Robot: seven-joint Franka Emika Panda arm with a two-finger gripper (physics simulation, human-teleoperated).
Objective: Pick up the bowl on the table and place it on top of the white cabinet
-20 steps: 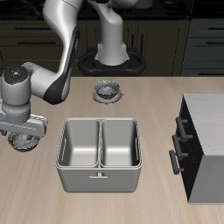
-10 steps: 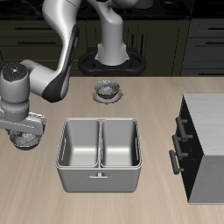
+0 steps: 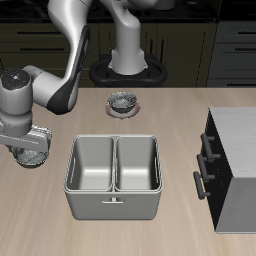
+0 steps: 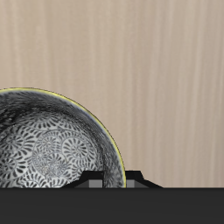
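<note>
The bowl (image 3: 31,160) is a small grey speckled one near the table's (image 3: 175,110) side edge, beside the steel basin. My gripper (image 3: 29,149) comes down on it from above and hides part of it. In the wrist view the bowl (image 4: 48,149) fills the lower left of the frame up close, its patterned inside showing. My gripper (image 4: 112,180) has its dark fingers astride the rim, shut on it. The white cabinet (image 3: 240,135) stands at the opposite end of the table, its pale top bare.
A steel double basin (image 3: 112,176) sits mid-table between the bowl and the cabinet. A second, same-looking grey bowl (image 3: 122,100) rests farther back, near the robot's base. The cabinet's black front with bar handles (image 3: 205,160) faces the basin.
My hand has risen slightly and drifted a little sideways, and the bowl appears to have come up with it. Nothing else has moved.
</note>
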